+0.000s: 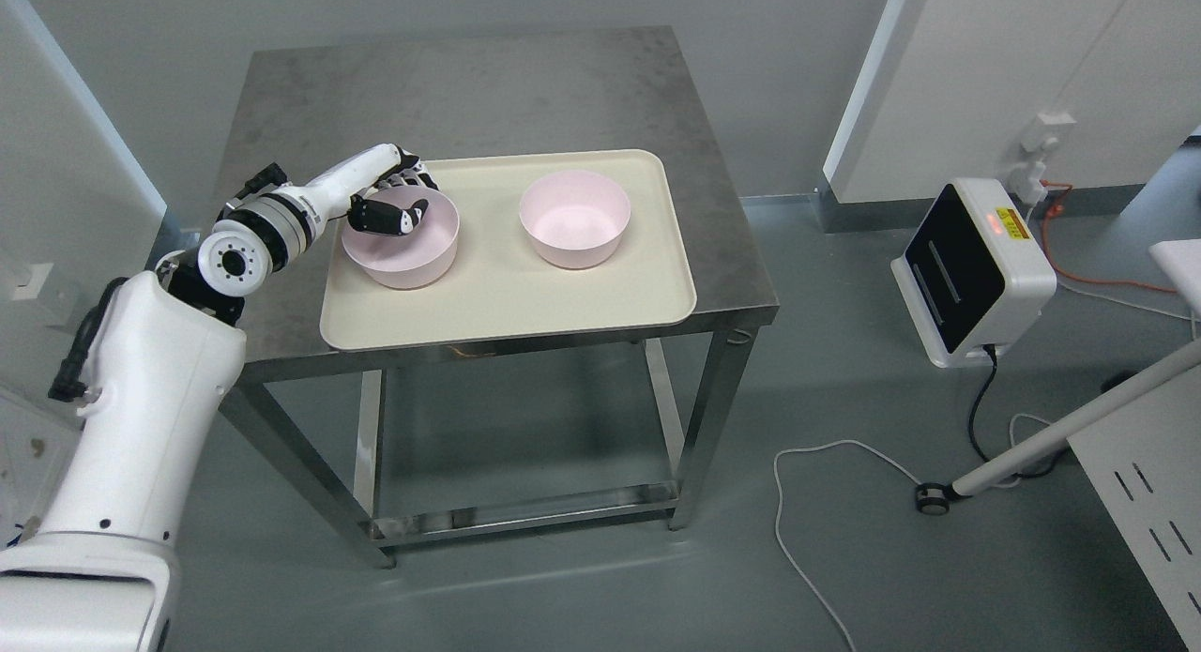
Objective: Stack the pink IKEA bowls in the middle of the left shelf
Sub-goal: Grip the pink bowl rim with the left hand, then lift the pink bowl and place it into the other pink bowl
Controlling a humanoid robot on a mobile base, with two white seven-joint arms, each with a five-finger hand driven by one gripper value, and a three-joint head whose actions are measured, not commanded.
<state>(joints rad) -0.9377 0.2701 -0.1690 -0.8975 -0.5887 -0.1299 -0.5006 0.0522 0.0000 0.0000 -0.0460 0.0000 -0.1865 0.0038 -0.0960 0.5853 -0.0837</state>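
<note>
Left arm (141, 371) reaches over the steel table (469, 80), left hand (394, 202) pinching the rim of the near pink bowl (403, 249) on the cream tray (507, 305), second pink bowl (574, 219) well apart to its right; bowls likely light, rigid, smooth plastic, so rim pinch suits

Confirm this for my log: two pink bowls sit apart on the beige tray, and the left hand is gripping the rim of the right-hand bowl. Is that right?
Not quite. The head view shows the left hand on the rim of the left bowl, thumb inside. The right bowl is untouched. Both do sit apart on the beige tray.
</note>
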